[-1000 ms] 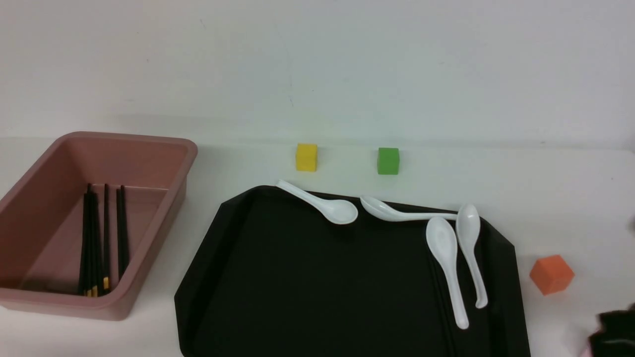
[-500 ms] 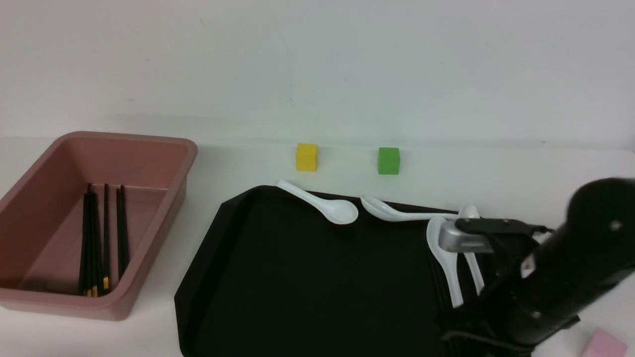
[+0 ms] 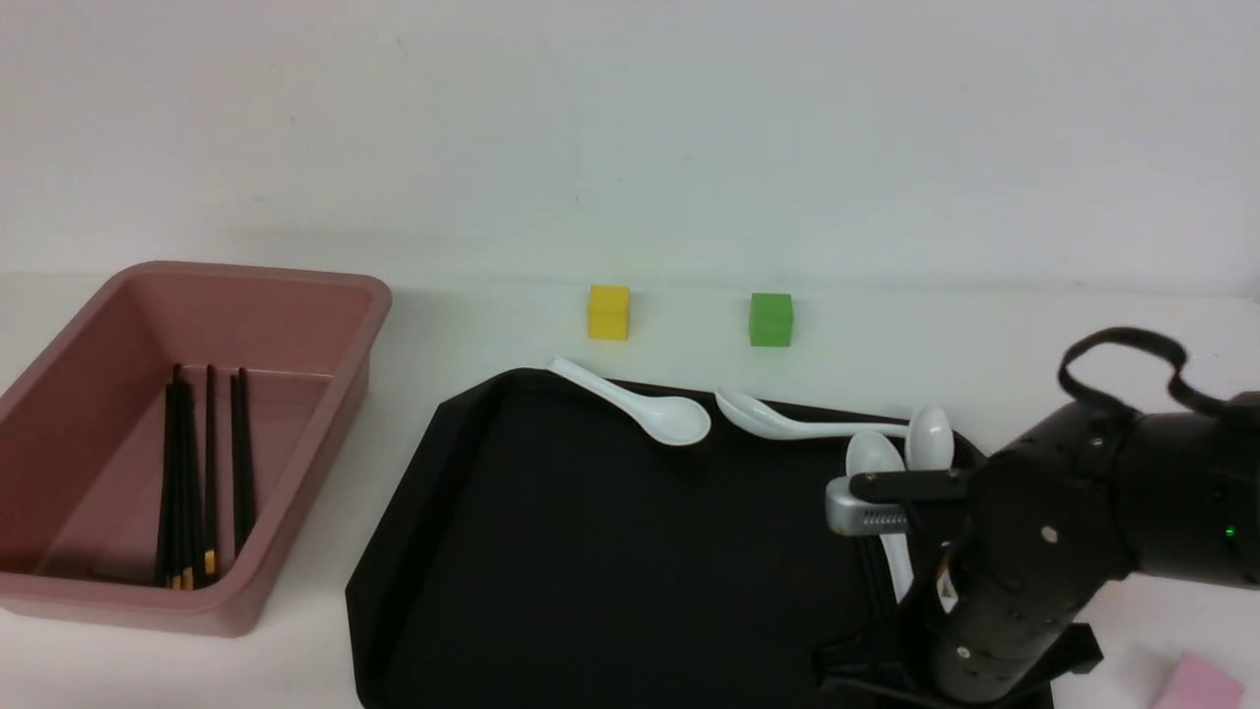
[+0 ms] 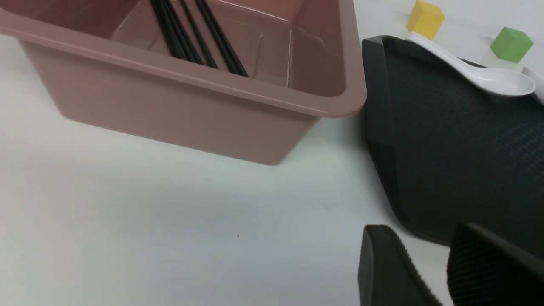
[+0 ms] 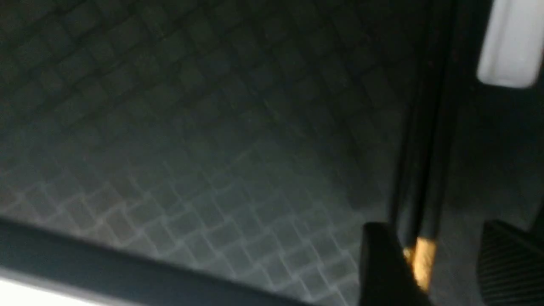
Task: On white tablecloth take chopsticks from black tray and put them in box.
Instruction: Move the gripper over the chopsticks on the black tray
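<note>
Pair of thin, black, gold-banded chopsticks (image 5: 420,170) lies at 4 o'clock on the flat matte black tray (image 3: 591,551). Right gripper (image 5: 435,238) jaws are apart, straddling the banded end. Left gripper (image 4: 420,231) jaws are apart and empty. Judged light, stiff and slippery, so pinch both sticks together near the band.

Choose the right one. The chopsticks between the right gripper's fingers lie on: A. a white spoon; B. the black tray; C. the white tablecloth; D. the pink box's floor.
B: the right wrist view shows the chopsticks on the textured floor of the black tray, the open right gripper astride them.
</note>
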You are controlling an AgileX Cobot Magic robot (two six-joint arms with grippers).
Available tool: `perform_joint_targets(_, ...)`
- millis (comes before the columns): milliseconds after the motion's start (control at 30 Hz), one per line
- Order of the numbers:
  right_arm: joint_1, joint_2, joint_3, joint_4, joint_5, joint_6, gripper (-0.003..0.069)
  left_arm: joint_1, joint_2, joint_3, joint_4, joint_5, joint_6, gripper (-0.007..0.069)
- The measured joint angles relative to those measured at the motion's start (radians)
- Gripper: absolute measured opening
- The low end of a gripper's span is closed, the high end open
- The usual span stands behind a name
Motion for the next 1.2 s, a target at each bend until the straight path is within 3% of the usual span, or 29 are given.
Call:
perform_joint_targets(267,0.0,0.055,-0.007,0.007,-0.02,0.001,0.0387,0.0,0.0,0.0,0.0,0.0,0.0,0.0238)
perform_joint_targets(367,0.0,0.057,-0.009,0.004,-0.016,0.001,0.0347,0.0,0.0,0.0,0.0,0.0,0.0,0.0238)
perform_joint_targets(567,-0.001,0.057,-0.01,0.0,-0.017,-0.003,0.0144,0.0,0.0,0.0,0.0,0.0,0.0,0.0238)
perform_joint_targets(900,-0.001,-0.054,-0.006,0.063,0.035,-0.035,0.0141,0.0,0.0,0.0,0.0,0.0,0.0,0.0238)
perform_joint_targets(1033,-0.001,-0.179,-0.005,0.156,0.118,-0.12,0.0141,0.0,0.0,0.0,0.0,0.0,0.0,0.0238)
perform_joint_targets(1200,-0.001,-0.331,-0.016,0.403,0.118,-0.332,0.0141,0.0,0.0,0.0,0.0,0.0,0.0,0.0238)
